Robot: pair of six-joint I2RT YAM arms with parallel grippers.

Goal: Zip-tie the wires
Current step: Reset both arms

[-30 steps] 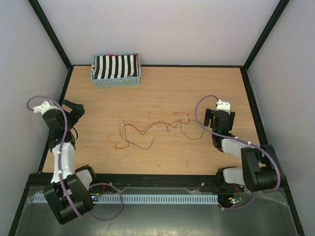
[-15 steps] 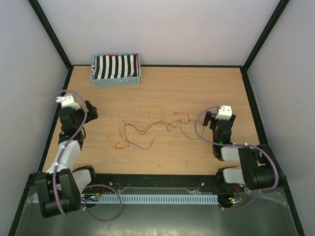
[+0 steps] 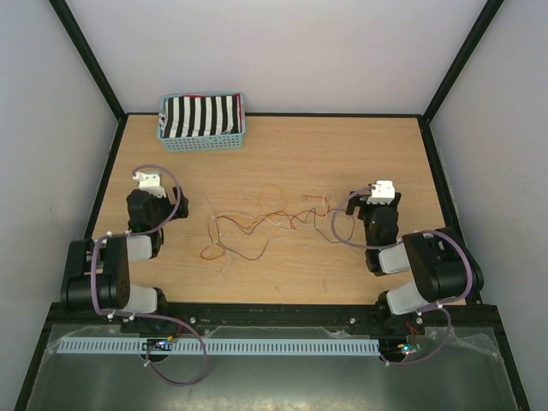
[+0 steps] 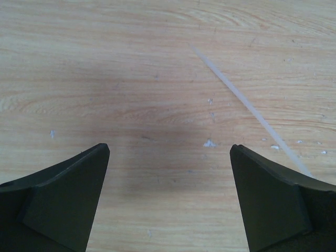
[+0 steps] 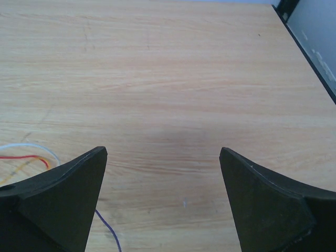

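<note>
- Left gripper [image 4: 169,149]: jaws spread wide, nothing between them. Bare wood grain shows in the gap, with a soft shadow on it.
- Just beyond the left gripper's right finger [image 4: 273,194] lies a pale flat strip [image 4: 247,105]. It runs diagonally across the board and its lower end passes out of sight behind that finger. Cannot tell whether they touch.
- Right gripper [image 5: 163,152]: jaws also spread wide and holding nothing. Only tabletop and a thin purple strand show between the fingers.
- Beside the right gripper's left finger [image 5: 52,199], the ends of the wires [image 5: 31,156] come into view: one white, one red and one yellowish strand, curving together. A thin purple strand [image 5: 107,231] lies lower down, close to that finger.
- Top view: the wires [image 3: 272,215] lie loose on the middle of the table [image 3: 342,154], between the two arms.
- The wires look hair-thin and long, in a slack, looping sprawl of orange, red, dark and pale strands. They are unbundled, with stray ends curling off to each side. The left part gathers into a small knot of loops and the right part thins out toward the right arm.
- Both arms are folded low, one on each side of the sprawl. Neither gripper touches the wires.
- At the far left corner stands a blue-green basket [image 3: 205,144] holding black-and-white striped material [image 3: 201,116], well apart from the wires.
</note>
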